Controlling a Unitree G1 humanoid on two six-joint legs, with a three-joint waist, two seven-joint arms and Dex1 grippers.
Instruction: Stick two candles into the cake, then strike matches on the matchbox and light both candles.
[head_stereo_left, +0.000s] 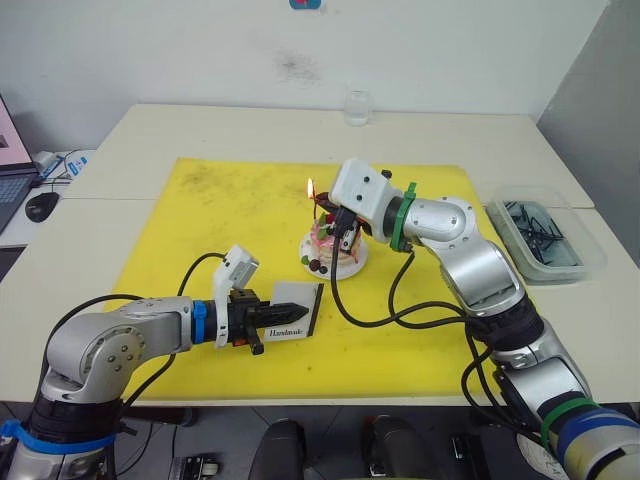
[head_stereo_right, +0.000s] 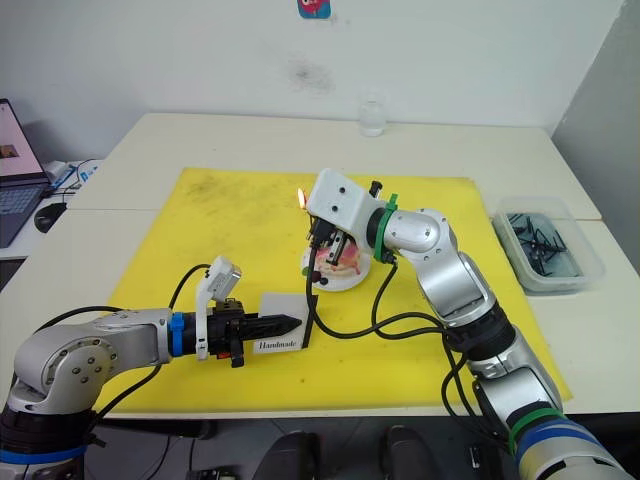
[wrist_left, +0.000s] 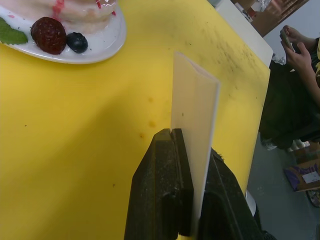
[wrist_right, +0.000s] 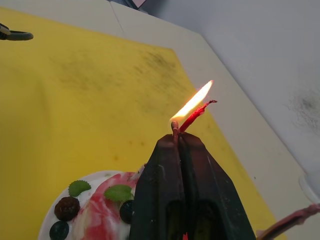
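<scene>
A burning match (wrist_right: 176, 127) is pinched in the right gripper (wrist_right: 178, 137) above the cake (head_stereo_right: 335, 264) at mid-mat, while the matchbox (head_stereo_left: 296, 306) is clamped edgewise in the left gripper (head_stereo_left: 283, 314) near the yellow mat's (head_stereo_left: 180, 230) front edge, bare mat lying between.

- The cake (head_stereo_left: 334, 248): small, round, pink, on a white plate, right of centre in the head view, on the yellow mat; a strawberry and dark berries lie at the plate's near edge.
- The matchbox (head_stereo_left: 297, 309): flat white box with "Handmade" lettering and a black edge strip, lower centre of the frame, pinched on edge.
- A match (wrist_right: 176, 129) burns with a bright flame, beside a reddish candle (wrist_right: 196, 113) tip.
</scene>
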